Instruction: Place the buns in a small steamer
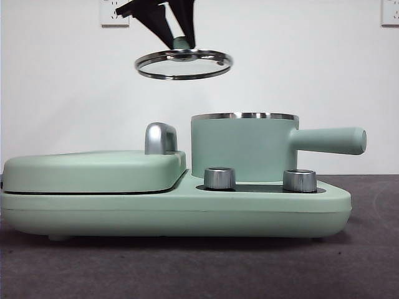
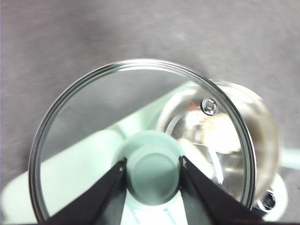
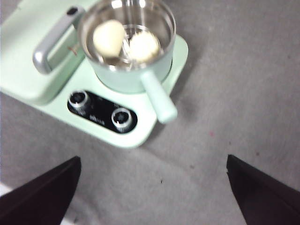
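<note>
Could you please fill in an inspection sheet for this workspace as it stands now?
Surface: grey table, bare around the appliance.
Job's things: two buns lie side by side inside the small steamer; the steamer sits on the green cooker base, handle out to the side. Glass lid is off, held in the air above the pot.
Clutter: nothing seen.
Grippers: left gripper shut on the lid's green knob; right gripper open, high over the table, holding nothing.
Cables: nothing seen.
Surroundings: white wall with sockets; closed grill plate with steel handle beside the pot; two steel dials in front.
</note>
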Controlling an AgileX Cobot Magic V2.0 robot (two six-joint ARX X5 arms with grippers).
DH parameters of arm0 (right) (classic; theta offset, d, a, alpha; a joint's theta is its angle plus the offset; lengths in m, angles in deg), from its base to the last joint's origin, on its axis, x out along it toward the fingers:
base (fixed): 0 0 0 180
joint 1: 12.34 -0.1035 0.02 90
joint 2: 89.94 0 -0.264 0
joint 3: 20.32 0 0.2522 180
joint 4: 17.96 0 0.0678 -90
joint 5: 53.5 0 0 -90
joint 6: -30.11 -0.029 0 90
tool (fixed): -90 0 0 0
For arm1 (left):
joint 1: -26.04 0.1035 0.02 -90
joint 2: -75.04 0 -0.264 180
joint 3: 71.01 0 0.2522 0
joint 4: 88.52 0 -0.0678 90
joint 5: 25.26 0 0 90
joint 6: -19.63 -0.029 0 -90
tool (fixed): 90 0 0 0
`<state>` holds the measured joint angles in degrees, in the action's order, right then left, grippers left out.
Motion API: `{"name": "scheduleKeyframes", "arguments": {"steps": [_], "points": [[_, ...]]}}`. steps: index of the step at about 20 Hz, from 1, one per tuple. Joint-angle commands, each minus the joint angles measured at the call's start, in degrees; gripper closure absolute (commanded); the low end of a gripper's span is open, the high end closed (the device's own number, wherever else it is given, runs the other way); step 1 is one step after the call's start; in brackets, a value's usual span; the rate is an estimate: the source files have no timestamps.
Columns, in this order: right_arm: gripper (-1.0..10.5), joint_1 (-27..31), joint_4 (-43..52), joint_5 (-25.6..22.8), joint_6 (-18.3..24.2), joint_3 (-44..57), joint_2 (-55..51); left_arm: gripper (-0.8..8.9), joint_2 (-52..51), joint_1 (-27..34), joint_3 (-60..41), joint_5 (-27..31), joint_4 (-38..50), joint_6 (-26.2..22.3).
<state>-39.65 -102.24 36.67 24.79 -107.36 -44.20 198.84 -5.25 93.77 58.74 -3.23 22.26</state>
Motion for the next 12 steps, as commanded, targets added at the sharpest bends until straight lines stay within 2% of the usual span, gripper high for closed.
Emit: {"name": "scheduleKeyframes", "arguments": {"steps": [1, 3, 9, 12], "points": [[4.5, -0.31, 2.19, 0.07, -0.68, 4.24, -5.31, 6.95, 0.11, -1.97, 1.95, -0.02, -0.74, 0.57], [4.5, -0.31, 3.87, 0.98, -0.52, 8.70, -11.26, 6.95, 0.11, -3.82, 1.57, -0.02, -0.92, 1.09], [4.5, -0.31, 6.12, 10.43, 0.04, 18.05, -24.33, 6.95, 0.17, -8.96, -3.06, -0.02, -0.20, 0.50], [4.5, -0.31, 6.21, 10.60, 0.04, 20.24, -27.45, 6.96, 0.79, -11.26, -3.39, -0.02, 2.40, -0.57]]}}
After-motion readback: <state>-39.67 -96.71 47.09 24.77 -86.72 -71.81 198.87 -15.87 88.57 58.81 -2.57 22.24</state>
